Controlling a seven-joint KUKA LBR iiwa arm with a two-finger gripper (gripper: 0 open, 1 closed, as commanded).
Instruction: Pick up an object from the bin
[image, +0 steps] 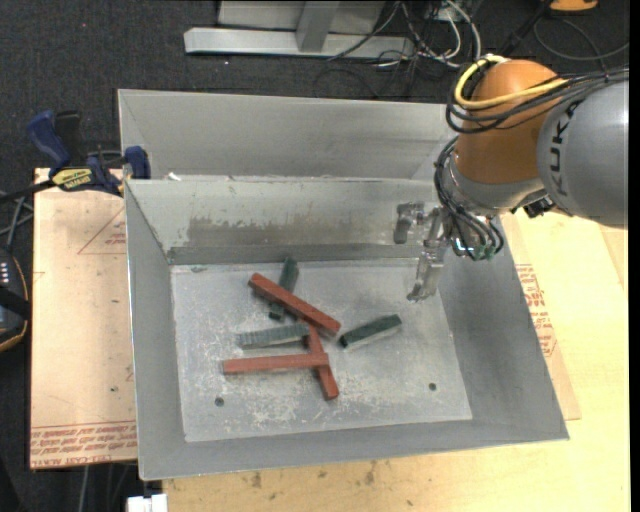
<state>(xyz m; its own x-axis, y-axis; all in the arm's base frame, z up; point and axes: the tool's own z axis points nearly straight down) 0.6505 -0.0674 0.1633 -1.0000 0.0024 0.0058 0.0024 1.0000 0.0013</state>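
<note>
Nearest piece to the gripper (422, 280) is a short dark green bar (370, 330), lying flat on the floor of the bin (400, 392), right of centre. Its long axis runs from lower-left up to upper-right at a shallow tilt, and the upper-right end points roughly toward the gripper. It has a rectangular section, a dull dark-green face and squared ends, and it lies on its own, just clear of the heap. The gripper hangs near the back-right of the floor, above and to the right of that bar, near it but apart (can't tell if it's open or closed, and nothing is visibly in it). The heap sits left of the bar: a long red-brown bar (293, 303) runs diagonally from upper-left to lower-right, and a second red-brown bar (268, 365) is nearly level below it. A stubby red-brown piece (323, 370) crosses their right ends, and a grey-green bar (272, 338) lies between the two. A small dark green piece (288, 274) sits at the back, roughly upright in view.
</note>
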